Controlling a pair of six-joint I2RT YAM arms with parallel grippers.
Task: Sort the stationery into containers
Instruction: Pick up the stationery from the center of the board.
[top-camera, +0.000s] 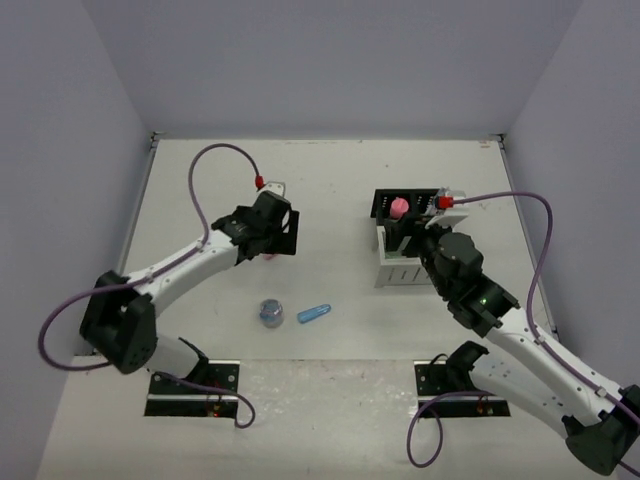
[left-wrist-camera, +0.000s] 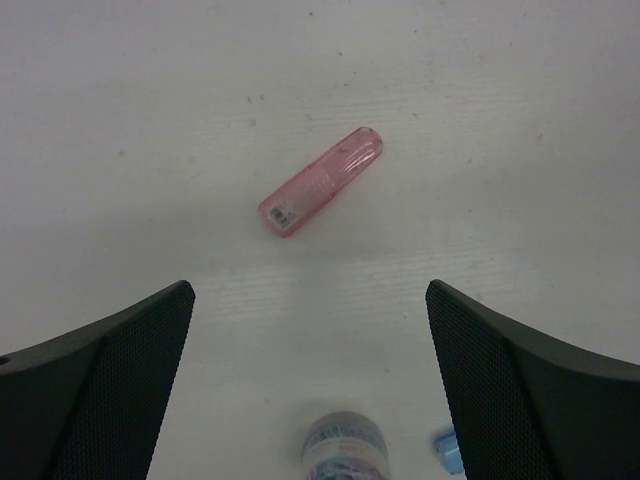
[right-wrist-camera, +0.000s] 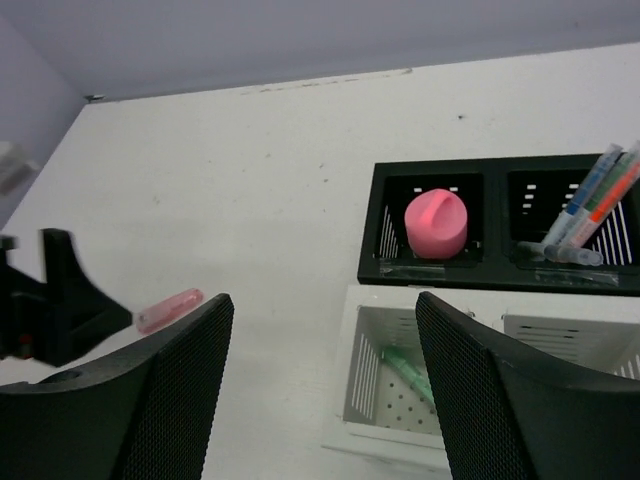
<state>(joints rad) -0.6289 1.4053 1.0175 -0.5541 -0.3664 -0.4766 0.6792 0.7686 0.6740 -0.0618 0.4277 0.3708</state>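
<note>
Left arm stretched forward over table, left gripper (left-wrist-camera: 308, 340) pointing down, jaws spread full, empty. Pink capsule (left-wrist-camera: 322, 182) lies flat just beyond its fingertips. Right arm reaches over white box (right-wrist-camera: 352, 345), right gripper (right-wrist-camera: 325, 340) jaws apart, nothing held. Mint piece (right-wrist-camera: 408, 370) in box's left-hand compartment. Black box (right-wrist-camera: 372, 225) just behind. Blue capsule (top-camera: 314, 313) and roll (top-camera: 270, 312) on table near bases.

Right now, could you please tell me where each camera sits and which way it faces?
Top external: above and behind the bases, looking down on the table; left arm and right arm show.
Left wrist: on the left arm, facing down at the pink capsule; left tool, open, frames it.
Right wrist: on the right arm, looking over the black box and white box; right tool, open, shows.
Shared: both wrist views catch the pink capsule.
</note>
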